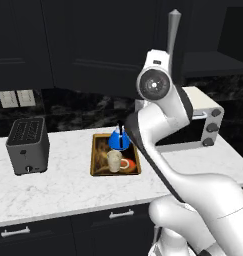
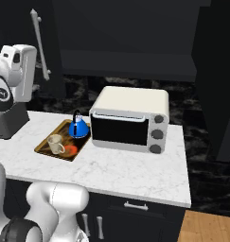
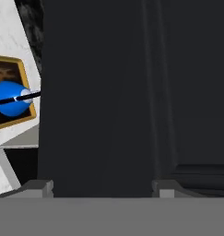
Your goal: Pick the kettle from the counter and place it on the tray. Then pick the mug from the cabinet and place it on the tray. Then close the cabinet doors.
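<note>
gripper [image 3: 103, 186] of mine is spread apart, close against the black cabinet door [image 3: 99, 92]. kettle [image 1: 118, 138] and mug [image 1: 114, 161] stand on the tray [image 1: 96, 165], on the surface [image 1: 68, 185].

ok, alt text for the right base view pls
A blue kettle and a cream mug sit on a brown-rimmed tray on a white marble counter, left of a white toaster oven; black cabinets hang above.
</note>
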